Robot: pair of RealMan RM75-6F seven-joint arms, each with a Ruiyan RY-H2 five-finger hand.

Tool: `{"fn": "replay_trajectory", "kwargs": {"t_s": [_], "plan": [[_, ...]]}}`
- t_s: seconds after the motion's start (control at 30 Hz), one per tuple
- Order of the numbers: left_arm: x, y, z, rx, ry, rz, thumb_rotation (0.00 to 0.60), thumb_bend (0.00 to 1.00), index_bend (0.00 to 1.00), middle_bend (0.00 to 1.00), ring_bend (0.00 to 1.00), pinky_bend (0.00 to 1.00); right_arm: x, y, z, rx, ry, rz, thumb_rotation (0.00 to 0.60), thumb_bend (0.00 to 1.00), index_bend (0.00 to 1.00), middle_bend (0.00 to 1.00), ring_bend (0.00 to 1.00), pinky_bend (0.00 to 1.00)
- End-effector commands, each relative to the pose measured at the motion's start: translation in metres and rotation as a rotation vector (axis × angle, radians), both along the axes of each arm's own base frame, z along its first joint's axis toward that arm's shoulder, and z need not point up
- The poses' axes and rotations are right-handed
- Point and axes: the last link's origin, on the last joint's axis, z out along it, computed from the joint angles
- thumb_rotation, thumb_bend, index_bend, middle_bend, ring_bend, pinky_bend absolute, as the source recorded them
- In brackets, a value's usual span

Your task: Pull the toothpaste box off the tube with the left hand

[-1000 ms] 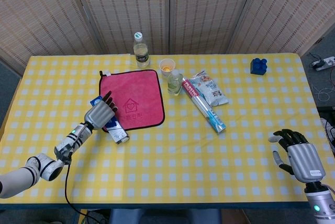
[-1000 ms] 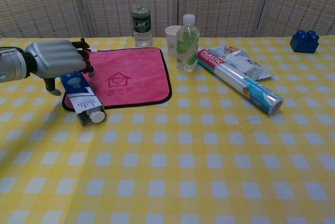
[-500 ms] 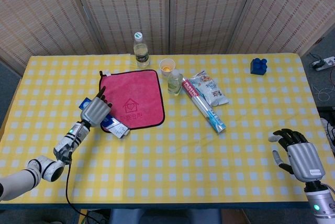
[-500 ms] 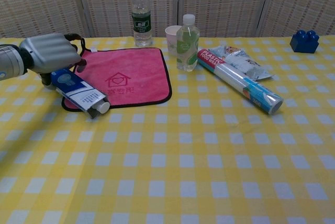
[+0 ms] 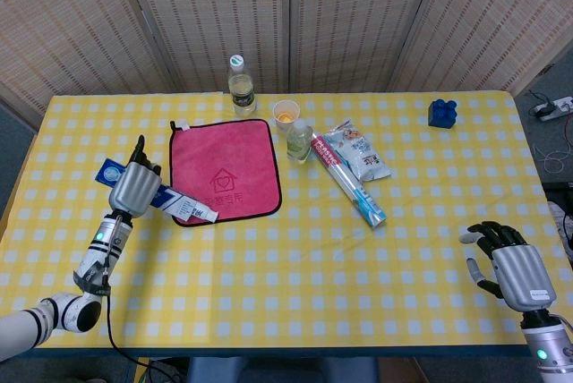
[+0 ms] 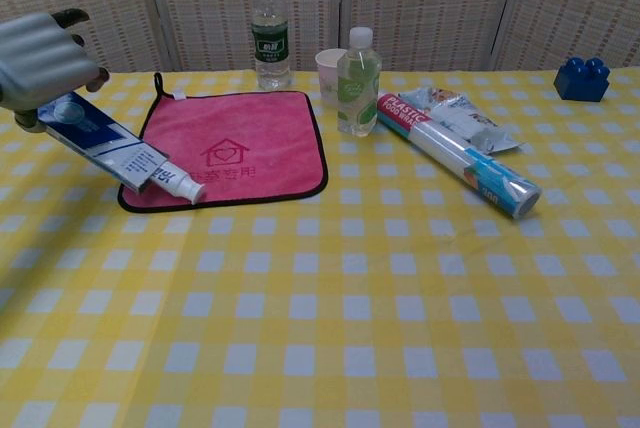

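- Head view: left hand (image 5: 133, 188) wrapped around the toothpaste box (image 5: 115, 171), just off the left edge of the pink cloth (image 5: 224, 170).
- Tube (image 5: 192, 207) poking out of the box's open end, cap end lying over the cloth's lower left corner. Looks partway out, not free yet.
- Nothing pinning the tube down, so probably best to keep the pull in line with the box's long axis, straight away from the cloth. Any sideways twist likely just drags the tube along.
- Right hand (image 5: 508, 266) far off to the lower right of the cloth, near the table's front edge, fingers half curled around nothing. No help coming from there, by the look of it.
- Chest view: left hand (image 6: 42, 56) raised at the frame's left edge, left of the cloth (image 6: 240, 145), gripping the box (image 6: 98, 138) by its far end. Box tilted, open end down toward the cloth.
- Tube (image 6: 178, 184) sticking out of that low end, white cap touching or just over the cloth's front left corner. Can't tell which.
- Tilt seems handy: lifting and drawing back up-left should let the tube slide out onto the cloth under its own weight.
- Worth not squeezing hard, since a crushed box would likely pinch the tube inside.
- Two bottles, a paper cup (image 6: 330, 73), a plastic wrap roll (image 6: 457, 154), a snack bag and a blue block (image 6: 581, 78) all right of or behind the cloth, well out of the pull path.
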Motion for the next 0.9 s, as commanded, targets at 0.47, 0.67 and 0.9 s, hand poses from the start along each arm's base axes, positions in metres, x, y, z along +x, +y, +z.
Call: {"fn": "replay_trajectory", "kwargs": {"t_s": [0.47, 0.67, 0.9], "plan": [[0.024, -0.024, 0.07, 0.168, -0.041, 0.051, 0.6, 0.18, 0.4, 0.48, 0.29, 0.0, 0.0, 0.002, 0.003, -0.008, -0.005, 0.01, 0.6, 0.39, 0.37, 0.29, 0.18, 0.22], [0.022, -0.017, 0.091, 0.216, -0.066, 0.072, 0.6, 0.18, 0.4, 0.49, 0.29, 0.0, 0.0, 0.002, 0.004, -0.009, -0.007, 0.016, 0.6, 0.39, 0.37, 0.29, 0.18, 0.22], [0.026, -0.024, 0.092, 0.113, -0.192, 0.027, 0.6, 0.18, 0.4, 0.48, 0.29, 0.0, -0.001, 0.001, 0.002, -0.003, -0.01, 0.018, 0.6, 0.39, 0.37, 0.29, 0.18, 0.22]]}}
